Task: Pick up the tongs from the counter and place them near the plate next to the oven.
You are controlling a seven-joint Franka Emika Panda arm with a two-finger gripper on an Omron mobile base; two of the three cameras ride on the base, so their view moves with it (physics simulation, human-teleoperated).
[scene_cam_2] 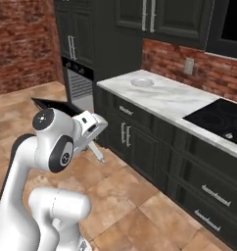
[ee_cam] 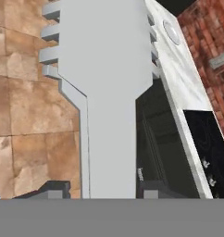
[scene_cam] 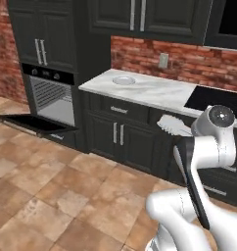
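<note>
The gripper (ee_cam: 97, 187) is clamping the tongs (ee_cam: 102, 83) by the slim handle w/ the toothed end pointing ahead, probably so they're carrying clear of the cabinets en route to the plate (scene_cam: 124, 80), which is sitting on the marble worktop (scene_cam: 154, 93) near the oven (scene_cam: 51, 95). The oven's door is hanging open over the floor. In the left base view the arm is hiding most of the tongs, & in the right base view the fingers are too small to make out.
</note>
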